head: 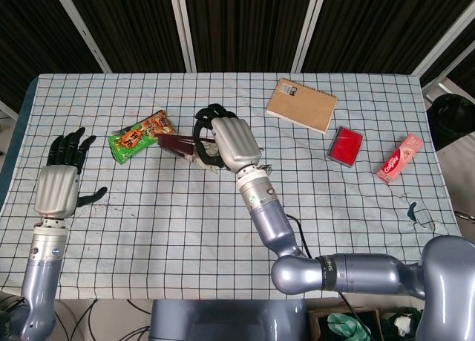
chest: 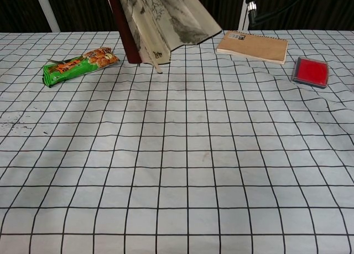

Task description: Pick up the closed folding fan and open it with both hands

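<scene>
My right hand (head: 225, 142) grips the folding fan (head: 178, 146) above the middle of the table. The fan has dark red outer ribs and cream paper with ink painting. In the chest view the fan (chest: 157, 22) hangs down from the top edge, partly spread, its dark rib on the left; the hand itself is out of that frame. My left hand (head: 61, 179) hovers near the table's left edge, fingers spread and holding nothing, well apart from the fan.
A green snack packet (head: 140, 135) lies left of the fan. A brown spiral notebook (head: 301, 105), a red box (head: 345, 145) and a pink packet (head: 398, 158) sit at the back right. The checked tablecloth (head: 163, 222) covers the table.
</scene>
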Action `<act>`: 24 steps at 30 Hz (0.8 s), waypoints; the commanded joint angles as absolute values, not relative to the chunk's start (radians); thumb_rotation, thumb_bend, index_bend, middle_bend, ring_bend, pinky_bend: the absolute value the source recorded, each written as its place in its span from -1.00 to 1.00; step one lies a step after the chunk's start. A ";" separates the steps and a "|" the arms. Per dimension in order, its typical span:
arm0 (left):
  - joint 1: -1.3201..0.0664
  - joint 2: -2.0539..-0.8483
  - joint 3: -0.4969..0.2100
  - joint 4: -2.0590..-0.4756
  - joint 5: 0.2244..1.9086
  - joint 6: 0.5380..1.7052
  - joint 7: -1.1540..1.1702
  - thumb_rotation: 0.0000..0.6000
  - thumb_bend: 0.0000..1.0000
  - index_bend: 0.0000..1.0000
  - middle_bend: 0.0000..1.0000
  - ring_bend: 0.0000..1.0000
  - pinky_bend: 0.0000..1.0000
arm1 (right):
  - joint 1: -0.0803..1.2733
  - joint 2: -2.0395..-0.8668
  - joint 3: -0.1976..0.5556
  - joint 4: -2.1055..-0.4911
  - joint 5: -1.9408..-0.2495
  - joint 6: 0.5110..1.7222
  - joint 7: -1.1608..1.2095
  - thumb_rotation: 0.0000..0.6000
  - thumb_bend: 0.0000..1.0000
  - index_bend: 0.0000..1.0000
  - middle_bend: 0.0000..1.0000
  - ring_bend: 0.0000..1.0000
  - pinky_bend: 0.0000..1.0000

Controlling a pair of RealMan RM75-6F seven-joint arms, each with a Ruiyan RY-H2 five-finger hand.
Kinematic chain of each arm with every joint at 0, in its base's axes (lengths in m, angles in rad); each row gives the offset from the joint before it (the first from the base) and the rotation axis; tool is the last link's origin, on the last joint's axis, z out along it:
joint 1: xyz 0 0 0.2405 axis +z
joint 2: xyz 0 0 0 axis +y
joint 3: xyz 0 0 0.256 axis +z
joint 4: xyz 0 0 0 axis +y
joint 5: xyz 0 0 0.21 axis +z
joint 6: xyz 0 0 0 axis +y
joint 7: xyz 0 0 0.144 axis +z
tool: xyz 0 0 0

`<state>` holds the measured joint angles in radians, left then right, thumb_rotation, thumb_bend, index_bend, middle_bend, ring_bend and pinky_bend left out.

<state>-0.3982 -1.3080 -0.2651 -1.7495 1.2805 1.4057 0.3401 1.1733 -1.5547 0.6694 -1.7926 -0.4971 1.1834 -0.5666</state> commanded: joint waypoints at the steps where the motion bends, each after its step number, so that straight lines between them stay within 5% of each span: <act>1: -0.433 -1.344 -0.290 -1.728 1.252 1.378 0.335 1.00 -0.95 -0.59 -1.00 -1.00 -1.00 | 1.188 -1.545 0.670 -1.813 -0.482 1.201 -0.577 1.00 0.84 0.57 -0.50 -0.76 -0.58; 12: -0.534 -1.459 -0.322 -1.677 1.194 1.302 0.353 1.00 -0.79 -0.37 -1.00 -1.00 -1.00 | 1.211 -1.531 0.657 -1.855 -0.443 1.241 -0.573 1.00 0.84 0.58 -0.50 -0.76 -0.58; 24: -0.551 -1.541 -0.257 -1.658 1.198 1.272 0.336 1.00 -0.79 -0.31 -1.00 -1.00 -1.00 | 1.231 -1.520 0.636 -1.870 -0.424 1.258 -0.567 1.00 0.84 0.58 -0.49 -0.76 -0.58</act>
